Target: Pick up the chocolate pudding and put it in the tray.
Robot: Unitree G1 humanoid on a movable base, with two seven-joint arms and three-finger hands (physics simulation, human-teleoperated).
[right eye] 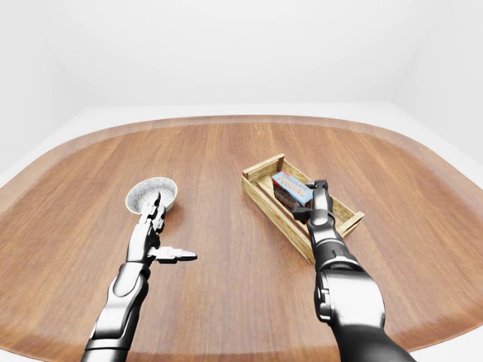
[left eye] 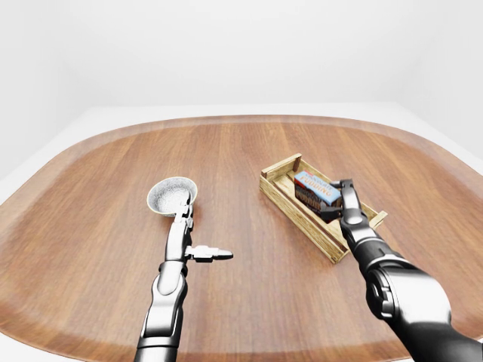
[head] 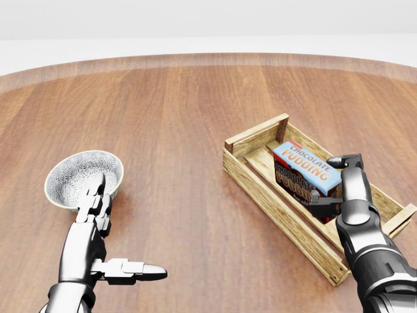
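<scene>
Over slatted wooden tray (head: 257,137), boxy chocolate pudding (head: 305,171)

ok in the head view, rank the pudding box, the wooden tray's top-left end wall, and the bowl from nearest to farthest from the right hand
1. chocolate pudding box: over the tray, held in the right hand's fingers.
2. tray's top-left end wall: up and left of the hand, beyond the box.
3. bowl: far across the table at the view's left, by the left hand.
</scene>
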